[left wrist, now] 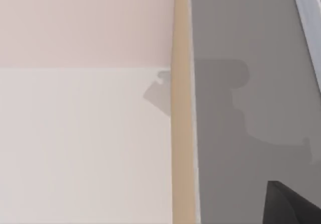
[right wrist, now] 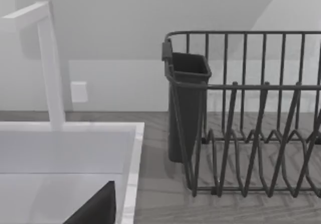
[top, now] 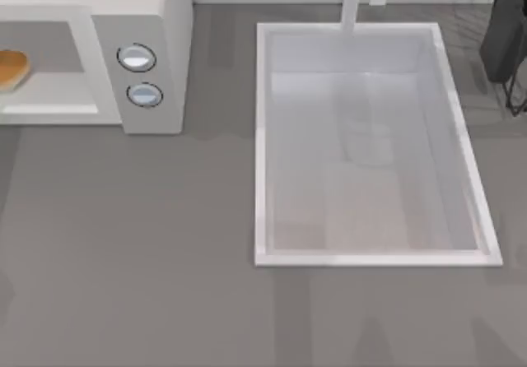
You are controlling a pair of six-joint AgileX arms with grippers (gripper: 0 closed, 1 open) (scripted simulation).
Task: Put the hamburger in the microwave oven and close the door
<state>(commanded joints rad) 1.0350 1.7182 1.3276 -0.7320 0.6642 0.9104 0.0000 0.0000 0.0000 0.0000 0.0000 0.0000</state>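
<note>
In microwave oven [top: 156, 21] cavity, far left | hamburger [top: 11, 68] sits.

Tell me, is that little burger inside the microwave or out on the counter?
Inside. The hamburger sits in the microwave oven cavity, left of its two knobs.

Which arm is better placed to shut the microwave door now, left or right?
Probably left. The small golden-tan hamburger already sits inside the boxy off-white microwave oven at the table's left. The right wrist view faces the dark wire dish rack beside the large white rectangular sink, far right.
</note>
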